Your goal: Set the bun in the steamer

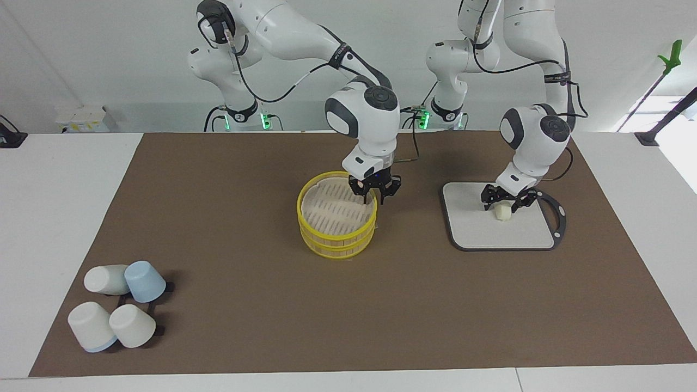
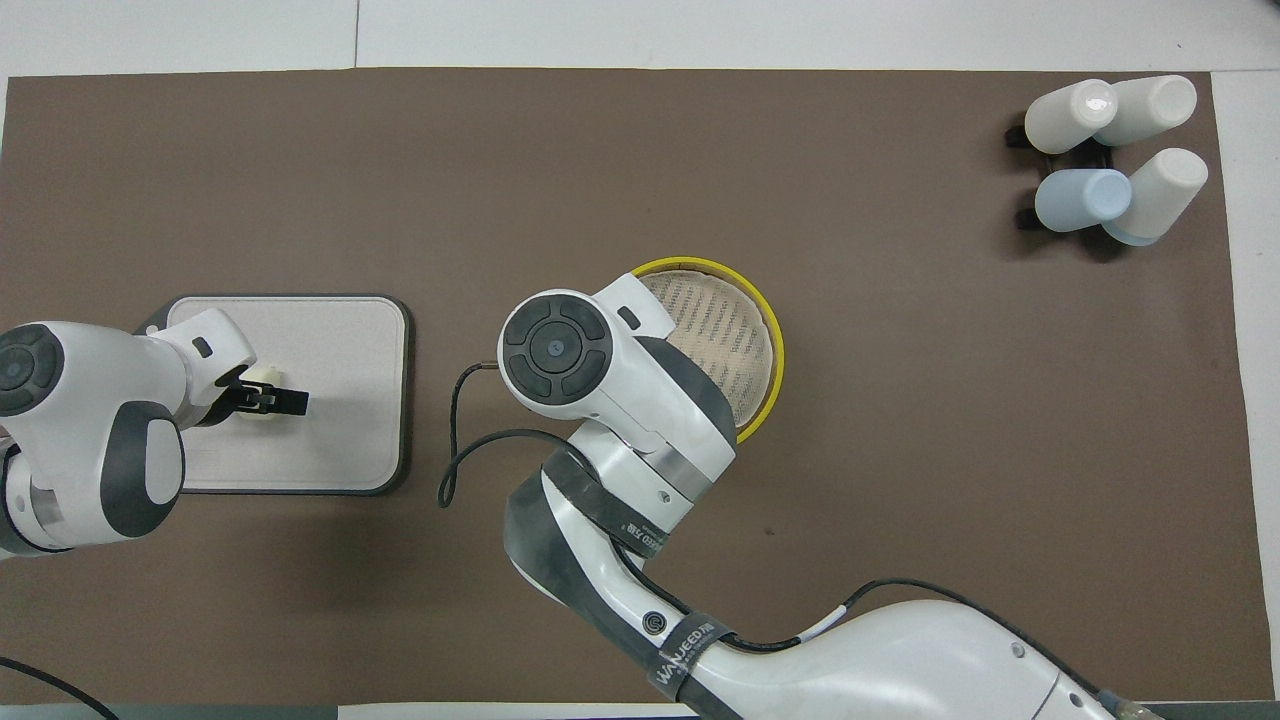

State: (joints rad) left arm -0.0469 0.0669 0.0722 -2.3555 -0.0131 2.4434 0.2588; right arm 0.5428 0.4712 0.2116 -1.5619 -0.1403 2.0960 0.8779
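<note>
The bun (image 1: pixel 503 213) is small and cream-white and lies on the grey cutting board (image 1: pixel 479 231) toward the left arm's end of the table. My left gripper (image 1: pixel 504 206) is low over the board, open, with a finger on each side of the bun. In the overhead view the bun (image 2: pixel 262 380) shows partly under that gripper (image 2: pixel 265 398). The steamer (image 1: pixel 336 218), yellow-rimmed with a slatted top, stands at mid-table with its lid on. My right gripper (image 1: pixel 373 197) is at the steamer's rim on the side toward the cutting board. In the overhead view its own wrist hides it.
Several white and pale-blue cups (image 1: pixel 117 305) lie on a black rack at the right arm's end, farther from the robots. A brown mat (image 1: pixel 272 326) covers the table. The right arm's wrist covers part of the steamer (image 2: pixel 745 340) in the overhead view.
</note>
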